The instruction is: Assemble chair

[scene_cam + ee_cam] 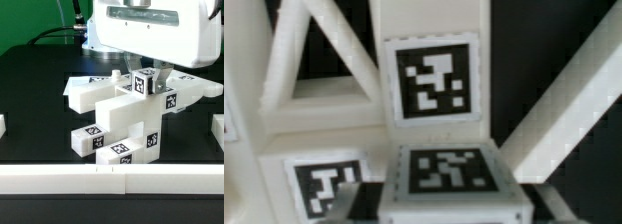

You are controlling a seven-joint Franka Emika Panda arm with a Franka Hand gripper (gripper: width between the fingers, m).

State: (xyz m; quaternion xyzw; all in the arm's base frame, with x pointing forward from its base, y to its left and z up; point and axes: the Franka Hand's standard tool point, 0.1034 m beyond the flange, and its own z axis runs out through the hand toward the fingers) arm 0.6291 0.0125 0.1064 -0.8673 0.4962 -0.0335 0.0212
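The partly joined chair (118,118) stands in the middle of the black table, a stack of white tagged blocks with bar legs (96,139) jutting toward the front. Its slotted back frame (88,90) lies flat behind. My gripper (146,72) hangs straight above the stack, shut on the top of an upright bar leg (150,86) that rests against the seat block. In the wrist view the tagged end of that leg (443,170) fills the space between my gripper's (446,203) dark fingers (377,200). Below it lie the back frame's bars (331,85) and a long tagged part (434,82).
A low white rail (110,180) runs along the table's front edge. Short white rail pieces stand at the exterior view's left (2,125) and right (215,130). The arm's white body (150,30) hangs over the assembly.
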